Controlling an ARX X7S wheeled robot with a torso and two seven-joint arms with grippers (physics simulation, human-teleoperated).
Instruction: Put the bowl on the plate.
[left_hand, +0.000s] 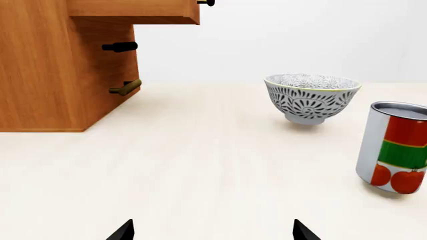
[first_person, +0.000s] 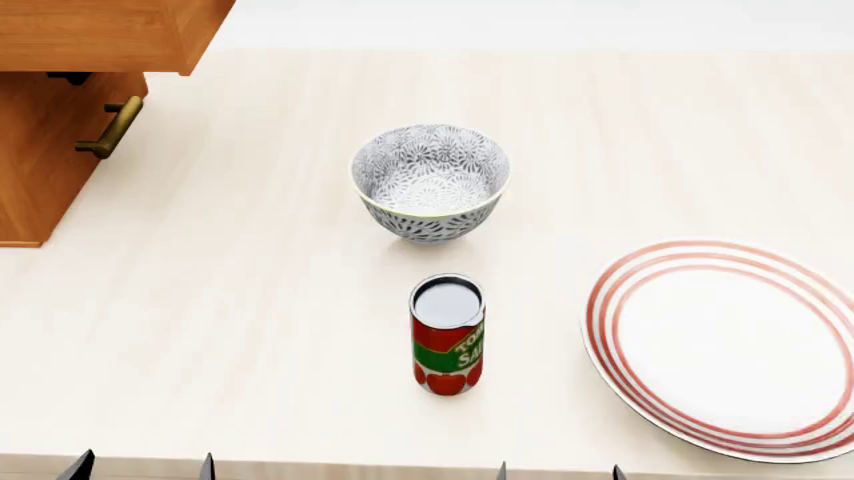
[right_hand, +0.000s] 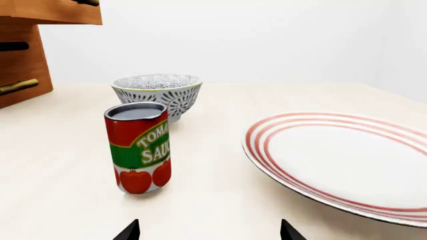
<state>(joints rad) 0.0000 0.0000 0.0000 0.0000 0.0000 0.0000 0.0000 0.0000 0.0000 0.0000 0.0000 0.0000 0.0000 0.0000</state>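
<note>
The bowl (first_person: 430, 181), white with a dense grey floral pattern, stands upright on the pale table, also seen as the bowl (left_hand: 312, 98) and the bowl (right_hand: 158, 94). The plate (first_person: 727, 345), white with red rings, lies at the front right, shown too as the plate (right_hand: 347, 160). My left gripper (first_person: 142, 467) and right gripper (first_person: 558, 472) sit at the table's near edge, only their dark fingertips showing. Both the left gripper (left_hand: 213, 234) and the right gripper (right_hand: 209, 233) stand open with nothing between the tips, well short of bowl and plate.
A tomato sauce can (first_person: 447, 335) stands upright between the bowl and the front edge, left of the plate. A wooden cabinet (first_person: 60, 100) with drawer handles occupies the back left corner, one drawer jutting out.
</note>
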